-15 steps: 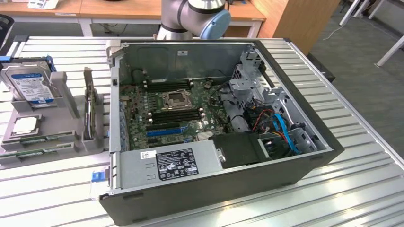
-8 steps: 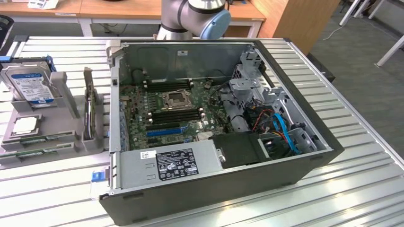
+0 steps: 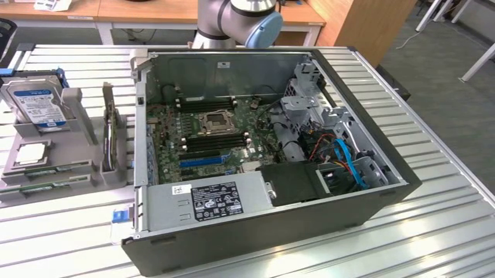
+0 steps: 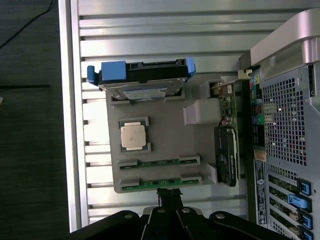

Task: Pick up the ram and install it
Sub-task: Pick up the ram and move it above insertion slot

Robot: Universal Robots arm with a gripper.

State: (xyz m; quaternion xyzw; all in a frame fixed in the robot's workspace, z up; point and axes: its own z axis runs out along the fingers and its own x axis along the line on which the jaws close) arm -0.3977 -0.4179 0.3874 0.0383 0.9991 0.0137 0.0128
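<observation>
End effector (image 4: 168, 192) first: black fingers pressed together, closed, nothing between them. The tips sit just off the outer edge of the grey moulded holder (image 4: 165, 135). Right beside them lies the ram (image 4: 160, 183), a thin green stick lying flat in the holder's outermost slot. From here I can't tell whether the tips touch it.

One slot in lies a second ram stick (image 4: 159, 162), parallel and just as green. Next comes the square silver processor (image 4: 133, 136) in its pocket. Beyond it the hard drive (image 4: 142, 80) stands on edge in a blue caddy (blue-and-white label, print too small to read). A dark expansion card (image 4: 227, 155) stands upright at the holder's side nearest the computer case (image 4: 290, 115), whose rear panel is perforated metal.

In the exterior view the ram (image 3: 35, 189) is at the holder's near edge, well apart from the open case. Inside that case a green motherboard (image 3: 166, 124) lies exposed, with open room above it. The grey power supply (image 3: 205, 200) has a black label and a white sticker, neither readable. There's open ribbed metal desk (image 4: 150, 30) past the hard drive and along the case. The arm (image 3: 236, 17) rises behind the case.
</observation>
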